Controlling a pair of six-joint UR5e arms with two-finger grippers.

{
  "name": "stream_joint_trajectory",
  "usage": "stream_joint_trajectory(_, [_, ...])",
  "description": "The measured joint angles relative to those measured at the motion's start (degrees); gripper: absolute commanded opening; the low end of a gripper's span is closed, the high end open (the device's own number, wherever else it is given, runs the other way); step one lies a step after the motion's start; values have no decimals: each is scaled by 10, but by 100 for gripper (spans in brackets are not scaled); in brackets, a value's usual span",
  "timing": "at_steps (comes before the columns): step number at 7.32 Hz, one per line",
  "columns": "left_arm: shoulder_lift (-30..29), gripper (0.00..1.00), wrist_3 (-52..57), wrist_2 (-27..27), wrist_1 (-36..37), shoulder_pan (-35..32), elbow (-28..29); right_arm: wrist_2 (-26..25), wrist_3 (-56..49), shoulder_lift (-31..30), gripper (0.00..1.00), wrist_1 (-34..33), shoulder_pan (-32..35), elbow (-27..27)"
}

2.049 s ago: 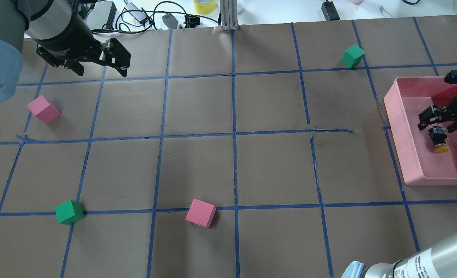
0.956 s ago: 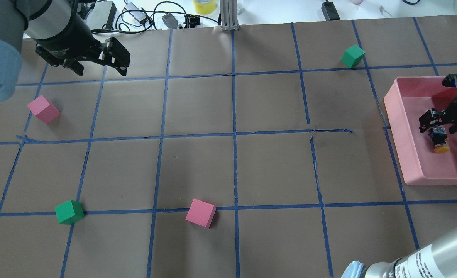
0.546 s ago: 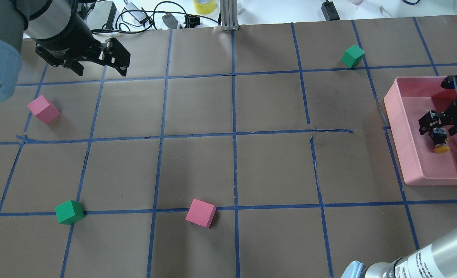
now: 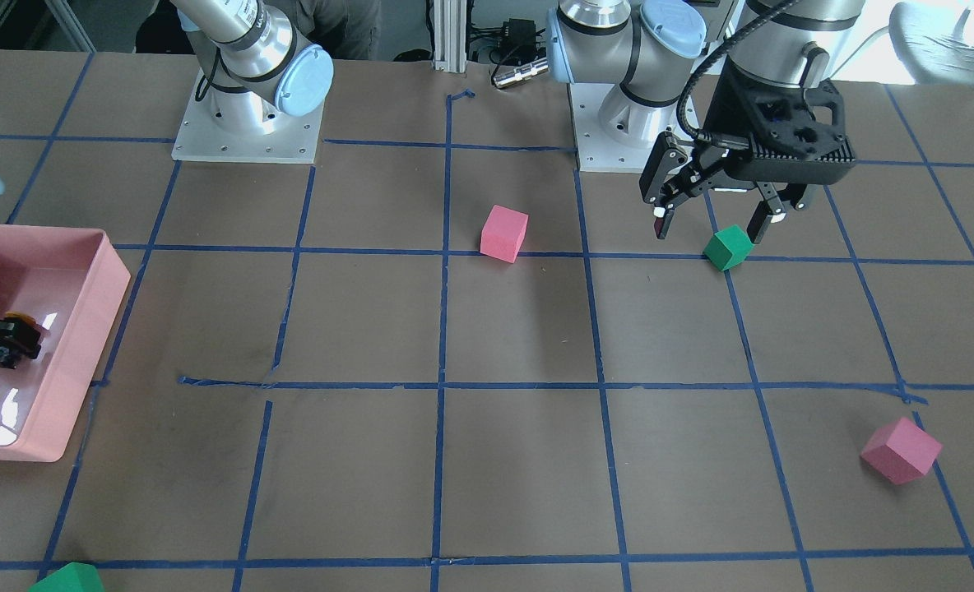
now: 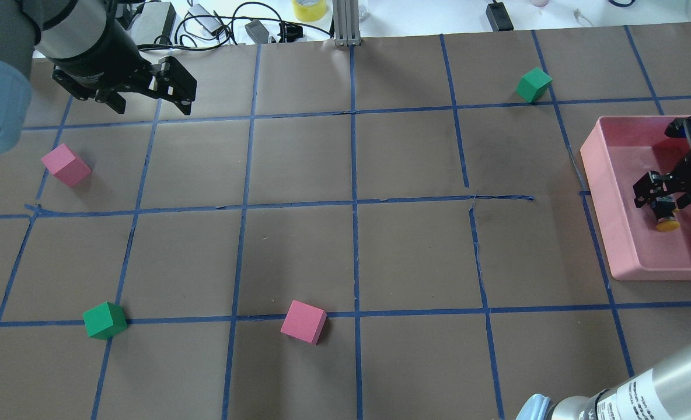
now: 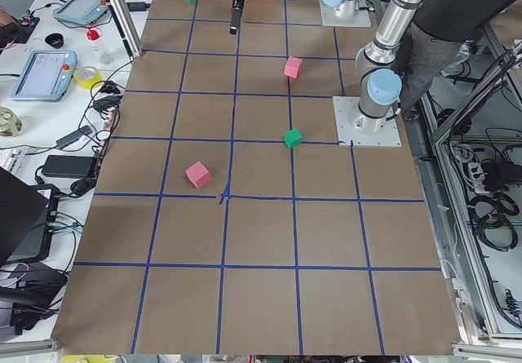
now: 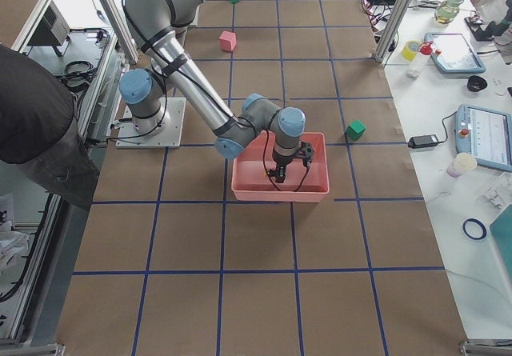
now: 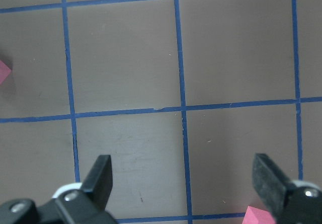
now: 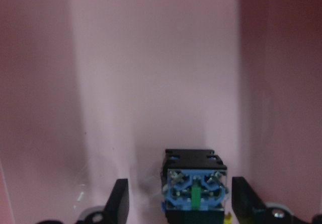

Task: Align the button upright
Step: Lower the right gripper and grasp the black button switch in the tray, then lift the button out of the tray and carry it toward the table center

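The right gripper (image 5: 666, 197) is reaching down into the pink tray (image 5: 649, 273) at the table's right-hand side, and its fingers (image 9: 119, 200) are standing apart, straddling the button (image 9: 193, 191) rather than clamping it. In the right wrist view a clear gap is showing between the button and one finger, while the other finger is sitting just beside it; whether that one is touching cannot be told. The button is lying on its side on the tray floor, with its yellow cap pointing toward the robot's side of the table and its blue terminal end, with a green strip and small screws, facing the wrist camera. The left gripper (image 5: 152, 108) is hovering over the far left part of the table with its fingers spread wide and nothing between them, above bare brown paper and blue tape lines (image 8: 181, 108). Four foam cubes are resting on the paper, all well apart from the tray: a far pink cube (image 5: 65, 165) near the left arm, a near green cube (image 5: 105, 320), a near pink cube (image 5: 303, 322) around the middle, and a far green cube (image 5: 533, 84).
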Motion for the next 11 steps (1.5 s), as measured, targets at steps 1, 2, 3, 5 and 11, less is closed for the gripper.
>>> stream_joint_trajectory(1, [0, 100, 0, 0, 0, 0, 0, 0, 0, -1, 0, 2, 0, 0])
stream_joint_trajectory(2, [0, 100, 0, 0, -1, 0, 1, -2, -1, -3, 0, 5, 0, -3])
stream_joint_trajectory(3, [0, 100, 0, 1, -1, 0, 1, -2, -1, -6, 0, 8, 0, -7])
stream_joint_trajectory(5, [0, 100, 0, 1, -2, 0, 3, 1, -7, -28, 0, 25, 1, -20])
stream_joint_trajectory(11, [0, 100, 0, 1, -4, 0, 3, 48, 29, -102, 0, 260, 111, -180])
